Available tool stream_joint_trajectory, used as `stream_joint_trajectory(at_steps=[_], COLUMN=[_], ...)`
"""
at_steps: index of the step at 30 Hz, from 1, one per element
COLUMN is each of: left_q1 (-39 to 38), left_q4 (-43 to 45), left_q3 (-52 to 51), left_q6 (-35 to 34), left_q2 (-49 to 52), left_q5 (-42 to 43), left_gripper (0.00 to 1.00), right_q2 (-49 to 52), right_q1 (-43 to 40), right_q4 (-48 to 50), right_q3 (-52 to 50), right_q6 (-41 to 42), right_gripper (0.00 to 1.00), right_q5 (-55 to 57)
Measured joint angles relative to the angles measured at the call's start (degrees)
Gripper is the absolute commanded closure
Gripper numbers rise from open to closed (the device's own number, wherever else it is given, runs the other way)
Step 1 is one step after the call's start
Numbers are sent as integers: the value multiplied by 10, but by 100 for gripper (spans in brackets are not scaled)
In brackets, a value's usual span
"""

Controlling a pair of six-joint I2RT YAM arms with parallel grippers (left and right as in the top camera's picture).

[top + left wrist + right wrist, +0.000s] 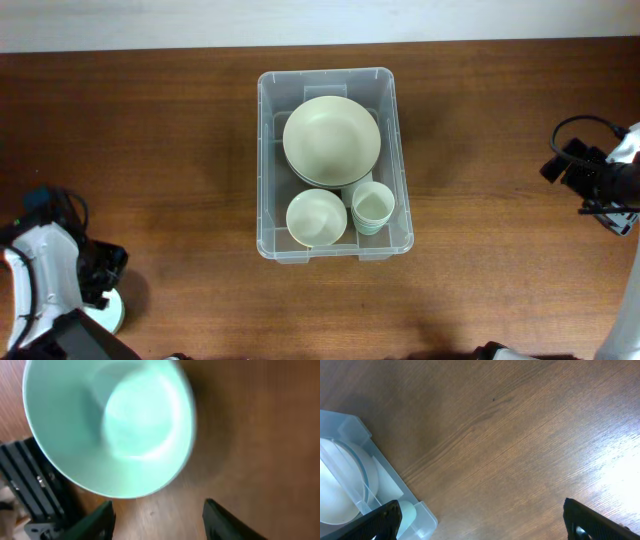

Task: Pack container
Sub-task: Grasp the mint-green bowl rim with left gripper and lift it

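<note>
The clear plastic container (268, 170) stands mid-table and holds a large pale green bowl (331, 140), a small bowl (316, 217) and stacked cups (373, 207). My left gripper (100, 275) is at the front left, open and empty. In the left wrist view its fingers (157, 522) are spread just short of a blurred pale green bowl (110, 425) on the table, which also shows in the overhead view (108, 312). My right gripper (560, 165) is open and empty over bare wood at the far right (482, 520). The container's corner (385, 477) shows in the right wrist view.
The wooden table (160, 150) stretches to both sides of the container. A pale wall runs along the table's far edge (320, 20). The left arm's black base (30, 485) sits beside the loose bowl.
</note>
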Motion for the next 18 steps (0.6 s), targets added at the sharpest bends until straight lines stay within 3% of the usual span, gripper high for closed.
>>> stream_joint_trajectory(at_steps=[4,8,11,13,16,18], left_q1=[11,11,11,11,11,11], left_q4=[67,123,142,160,164,164], left_q3=[-53,-79,-84,-84,-84,-84], left_q6=[2,11,16,26,27,33], left_q2=[0,0,0,0,0,0], left_q5=[0,-7,-12,-13,-13,-13], left_gripper=[32,33,49,70,91,99], right_q2=[0,0,0,0,0,0], right_q1=[0,0,0,0,0,0], right_q4=[0,0,0,0,0,0], right_q3=[0,0,0,0,0,0], right_q6=[0,-1,0,0,0,0], right_gripper=[1,1,1,1,1,1], right_q5=[0,0,0,-2,-2,-2])
